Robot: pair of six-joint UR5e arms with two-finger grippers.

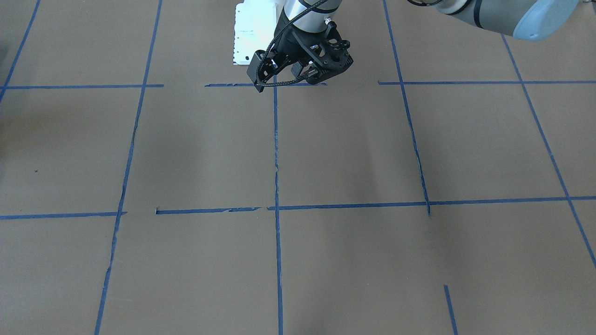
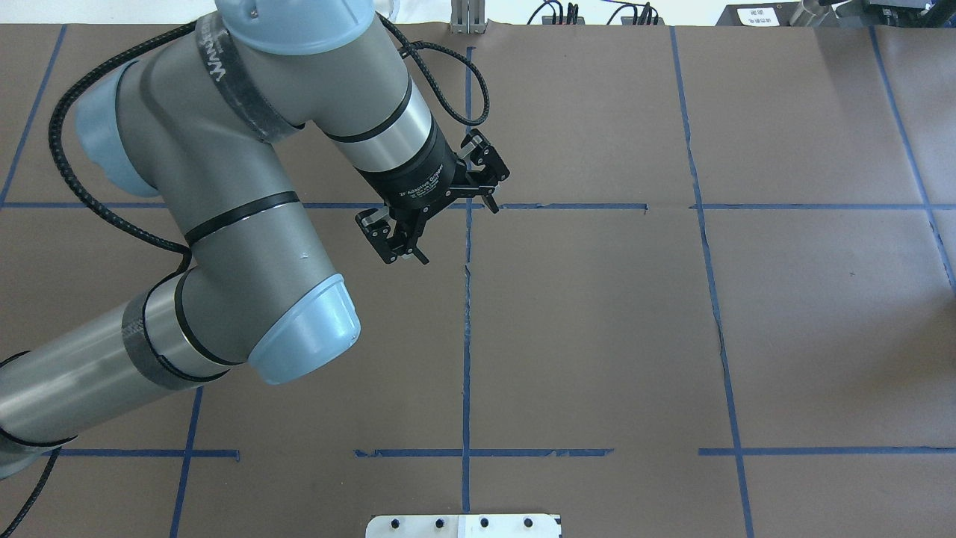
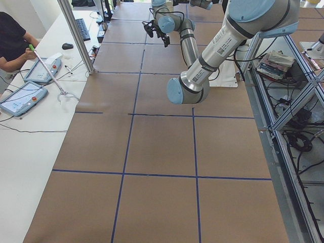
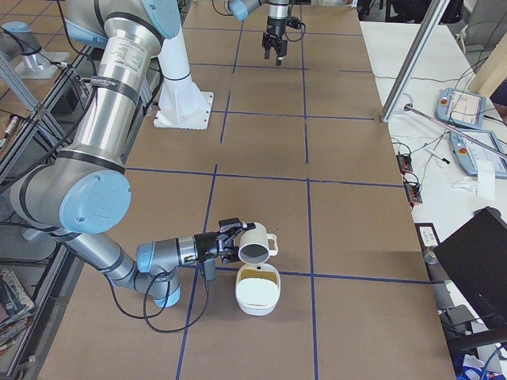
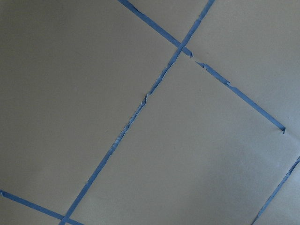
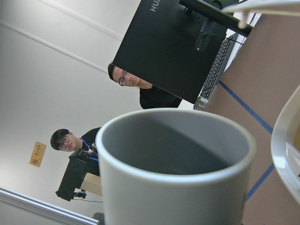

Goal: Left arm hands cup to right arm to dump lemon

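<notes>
The right gripper [image 4: 232,237] clamps the side of the tipped white mug [image 4: 255,242]. The mug's mouth hangs over a white bowl [image 4: 257,301]. Glazed ceramic is probably rigid, slick and breakable, so grip the wall or handle. The left gripper [image 2: 439,205] is spread wide and empty.

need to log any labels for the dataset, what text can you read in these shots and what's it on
"HU", cut off: back of the black monitor
"Adaptive Gripper", small: body of the left gripper
Unreadable: lettering on the black band of the left arm, sticker on the right arm, orange wall sign
</notes>
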